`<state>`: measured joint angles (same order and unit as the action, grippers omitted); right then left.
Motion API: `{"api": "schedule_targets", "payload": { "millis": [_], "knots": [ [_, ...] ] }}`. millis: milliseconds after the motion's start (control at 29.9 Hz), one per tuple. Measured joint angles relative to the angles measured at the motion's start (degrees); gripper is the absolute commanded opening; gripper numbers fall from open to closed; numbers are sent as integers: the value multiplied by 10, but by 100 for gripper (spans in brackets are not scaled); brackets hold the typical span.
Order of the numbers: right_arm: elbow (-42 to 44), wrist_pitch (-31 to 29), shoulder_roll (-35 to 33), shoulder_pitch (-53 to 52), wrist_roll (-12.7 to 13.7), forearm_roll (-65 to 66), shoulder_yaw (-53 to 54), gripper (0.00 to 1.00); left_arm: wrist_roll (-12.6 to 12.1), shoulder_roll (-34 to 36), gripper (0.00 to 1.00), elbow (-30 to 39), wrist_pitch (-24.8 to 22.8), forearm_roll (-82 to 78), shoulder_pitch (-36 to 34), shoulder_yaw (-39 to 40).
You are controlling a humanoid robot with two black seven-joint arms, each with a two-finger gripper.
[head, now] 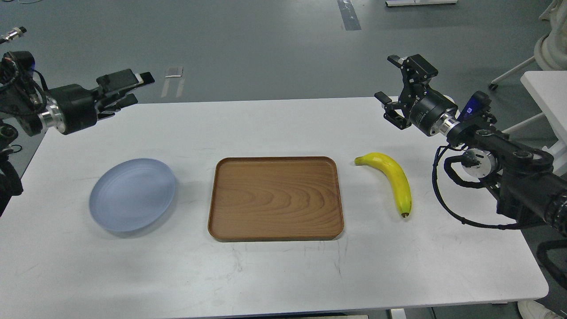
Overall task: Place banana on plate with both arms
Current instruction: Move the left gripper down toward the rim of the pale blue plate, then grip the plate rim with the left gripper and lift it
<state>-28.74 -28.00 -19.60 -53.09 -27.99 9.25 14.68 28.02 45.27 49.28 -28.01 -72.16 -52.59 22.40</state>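
Observation:
The yellow banana [395, 180] lies on the white table [283, 274], right of the wooden tray, its greenish stem toward the tray and its dark tip toward me. The pale blue plate [133, 194] lies empty at the left. My left gripper [129, 90] hovers high over the table's far left edge, beyond the plate, seen side-on with its fingers apart and empty. My right gripper [389, 79] hovers above the far right of the table, beyond the banana, open and empty.
A rectangular brown wooden tray [275, 198], empty, lies in the middle between plate and banana. A white table corner [547, 88] and a chair base stand off to the right, on the grey floor.

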Motion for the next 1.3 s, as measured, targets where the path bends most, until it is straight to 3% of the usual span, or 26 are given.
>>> {"api": "schedule_targets", "payload": {
  "millis": [167,301,401,736,936,1003,1137,1170,1304],
  "knots": [
    [-1,0,0,0,0,1,0,100,0,8,100,2,8,-153,21,-45],
    [-6,0,-8,0,0,0,0,100,0,11,99,-33,86,-178,32,-138],
    [-11,0,-12,0,0,0,1,100,0,9,99,-57,117,-177,32,-184],
    [-13,0,-12,0,0,0,0,100,0,-4,91,-96,131,-170,40,-203],
    [-13,0,-12,0,0,1,0,100,0,-12,67,-110,131,-162,58,-202],
    [-13,0,-12,0,0,1,0,100,0,-12,42,-110,131,-159,61,-202],
    [-13,0,-12,0,0,1,0,100,0,-12,15,-111,130,-158,65,-202],
    [-13,0,-12,0,0,1,0,100,0,-12,1,-111,129,-158,65,-203],
    [-13,0,-12,0,0,1,0,100,0,-12,0,-111,129,-158,65,-203]
  ]
}}
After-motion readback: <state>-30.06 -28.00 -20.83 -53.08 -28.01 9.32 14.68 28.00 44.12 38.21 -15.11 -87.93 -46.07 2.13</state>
